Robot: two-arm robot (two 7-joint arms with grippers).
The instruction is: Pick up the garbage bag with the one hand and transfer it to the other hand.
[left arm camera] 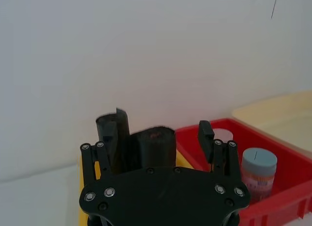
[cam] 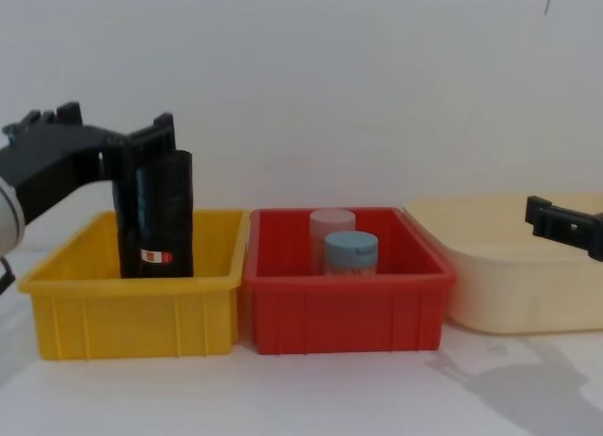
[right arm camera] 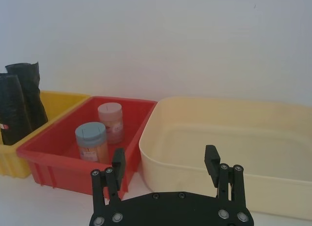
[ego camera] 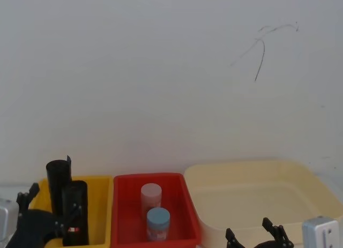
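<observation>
Not much of a room to speak of here: a plain white wall [ego camera: 134, 71] is taking up pretty much the whole backdrop, matte and bare. The only blemish is a thin dark squiggly mark [ego camera: 261, 50] sitting high up toward the right, kinda looking like a hairline scratch or a stray pen stroke. Down below, a white bench [cam: 330, 398] is running straight back to the wall. The light is coming in soft and even, throwing faint grey shadows [cam: 528, 379] onto the bench toward its front right corner.
</observation>
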